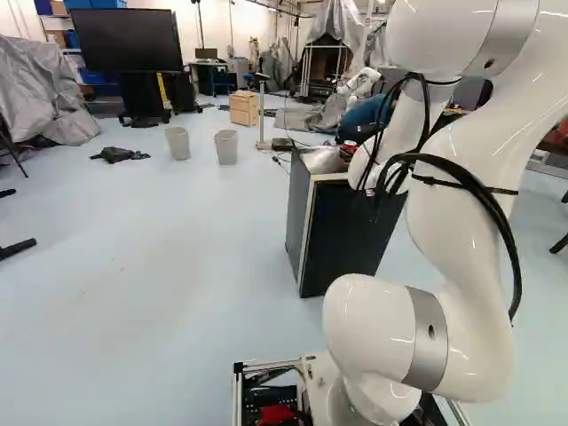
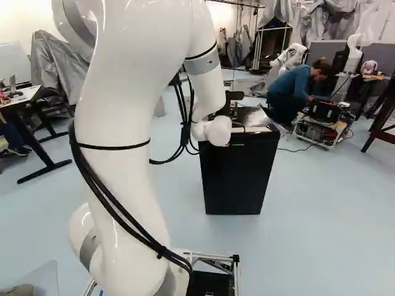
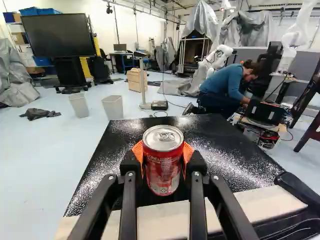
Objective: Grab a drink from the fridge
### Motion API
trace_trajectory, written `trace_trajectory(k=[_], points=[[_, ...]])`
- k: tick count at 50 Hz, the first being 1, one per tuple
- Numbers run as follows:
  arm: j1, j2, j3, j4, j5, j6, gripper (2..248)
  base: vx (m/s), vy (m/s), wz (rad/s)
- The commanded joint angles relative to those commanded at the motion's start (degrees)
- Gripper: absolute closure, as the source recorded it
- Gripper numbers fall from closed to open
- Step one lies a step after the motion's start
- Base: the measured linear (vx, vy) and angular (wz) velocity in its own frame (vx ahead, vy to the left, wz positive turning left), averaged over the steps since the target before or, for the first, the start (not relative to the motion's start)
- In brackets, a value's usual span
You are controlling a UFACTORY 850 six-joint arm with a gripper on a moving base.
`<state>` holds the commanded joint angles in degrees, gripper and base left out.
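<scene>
In the right base view my gripper (image 2: 233, 110) is partly hidden behind the white wrist, over the top of the black fridge (image 2: 239, 179). The wrist view shows the gripper (image 3: 163, 162) shut on a red drink can (image 3: 162, 172), an orange pad against either side. The can is upright, its silver lid and pull tab facing up. It is over the fridge's speckled black top (image 3: 130, 137); whether its base touches that top I cannot tell. The fridge door looks closed in the right base view, and the inside is hidden.
Beyond the fridge are two grey bins (image 1: 226, 147), a wooden drawer box (image 1: 242, 108) and a pole stand (image 1: 261, 115). A person crouches beside a wheeled base (image 2: 321, 126) past the fridge. Another robot (image 2: 290, 57) stands behind. A desk (image 2: 21, 97) is off to one side.
</scene>
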<state>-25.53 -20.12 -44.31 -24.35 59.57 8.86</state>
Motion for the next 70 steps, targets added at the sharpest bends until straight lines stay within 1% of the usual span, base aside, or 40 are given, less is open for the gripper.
trace_trajectory(k=[12, 22, 37, 54, 70], points=[[0.00, 1.32, -0.04, 0.00, 0.00, 0.00, 154, 0.000, 0.000, 0.000], [0.07, 1.55, 0.05, 0.06, -0.02, -0.02, 154, 0.000, 0.000, 0.000], [0.88, 2.66, 1.31, 0.84, -0.33, -0.31, 154, 0.000, 0.000, 0.000], [2.97, 5.49, 4.52, 2.83, -1.11, -1.03, 154, 0.000, 0.000, 0.000], [6.01, 9.62, 9.22, 5.73, -2.25, -2.09, 154, 0.000, 0.000, 0.000]])
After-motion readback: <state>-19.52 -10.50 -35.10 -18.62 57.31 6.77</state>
